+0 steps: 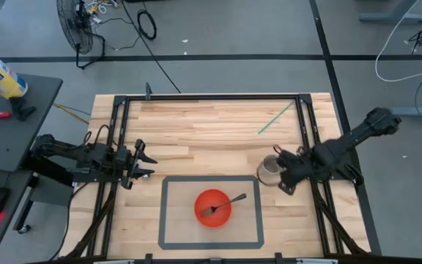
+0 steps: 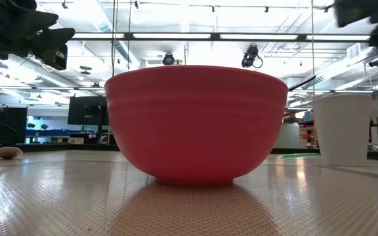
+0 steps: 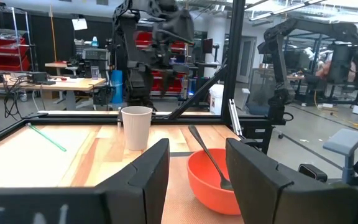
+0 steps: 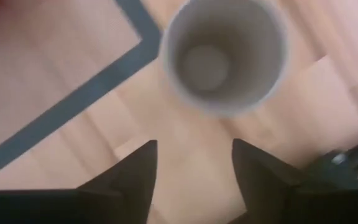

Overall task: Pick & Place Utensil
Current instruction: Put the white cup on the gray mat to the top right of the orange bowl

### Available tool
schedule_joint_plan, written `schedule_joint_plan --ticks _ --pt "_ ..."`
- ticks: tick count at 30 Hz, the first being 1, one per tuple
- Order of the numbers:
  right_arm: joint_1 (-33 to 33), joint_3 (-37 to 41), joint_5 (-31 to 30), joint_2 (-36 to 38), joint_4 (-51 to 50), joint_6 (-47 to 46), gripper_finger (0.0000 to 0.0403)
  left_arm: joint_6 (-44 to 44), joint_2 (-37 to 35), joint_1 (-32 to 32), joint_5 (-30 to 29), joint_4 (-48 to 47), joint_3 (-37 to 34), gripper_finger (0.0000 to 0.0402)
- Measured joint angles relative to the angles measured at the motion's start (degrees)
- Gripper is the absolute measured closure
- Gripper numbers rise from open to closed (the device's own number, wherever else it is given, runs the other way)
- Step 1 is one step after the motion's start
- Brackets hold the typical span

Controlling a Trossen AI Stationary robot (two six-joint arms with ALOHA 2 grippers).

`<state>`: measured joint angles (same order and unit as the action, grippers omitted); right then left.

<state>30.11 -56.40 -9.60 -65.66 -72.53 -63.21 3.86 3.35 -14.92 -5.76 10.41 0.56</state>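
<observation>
On the wooden desk [image 1: 211, 125], nearest the front edge, a red bowl [image 1: 212, 207] sat inside a grey-bordered mat [image 1: 168, 213]. A dark utensil [image 1: 228, 202] lay in the bowl, its handle leaning over the rim toward two o'clock. Farther back, at about two o'clock from the bowl, a white cup [image 1: 269, 170] stood upright and empty just outside the mat's corner. The right pincer [image 1: 282, 170] hovered just beside the cup, above it, its fingers [image 4: 135, 171] spread apart and holding nothing. At ten o'clock from the bowl, well apart, the left pincer [image 1: 139, 163] waited over the desk's left edge, fingers [image 3: 148, 171] also apart. A green straw [image 1: 275, 119] lay slantwise at the far side.
</observation>
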Motion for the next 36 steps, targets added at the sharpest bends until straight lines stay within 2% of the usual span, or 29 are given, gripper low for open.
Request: schedule_joint_plan --ticks 4,9,13,17,23,27,36 --pt "8.27 0.02 -1.80 -0.12 1.76 -10.41 0.0143 0.00 -0.01 -0.01 -0.02 0.01 -0.01 0.0239" --pt "15.21 0.06 -3.48 -2.71 5.13 -20.99 0.0089 0.00 -0.02 -0.02 -0.02 0.07 0.00 0.0239" --pt "17.83 2.27 -4.17 -6.65 6.96 -27.60 0.0047 0.00 -0.02 0.00 -0.02 0.04 0.00 0.0239" --pt "19.34 7.84 -6.25 -10.26 11.78 -31.00 0.0016 0.00 -0.02 -0.01 0.00 0.02 0.00 0.0239" --pt "21.71 15.59 -15.08 -12.81 22.39 -34.29 0.0008 0.00 -0.02 0.00 -0.01 0.03 0.00 0.0239" --pt "22.27 18.30 -20.55 -13.40 22.22 -34.74 0.0007 0.00 -0.02 0.00 0.00 0.02 0.00 0.0239" --pt "22.27 25.74 -27.26 -13.69 24.03 -38.49 0.0007 0.00 -0.02 0.00 0.00 0.04 0.00 0.0239"
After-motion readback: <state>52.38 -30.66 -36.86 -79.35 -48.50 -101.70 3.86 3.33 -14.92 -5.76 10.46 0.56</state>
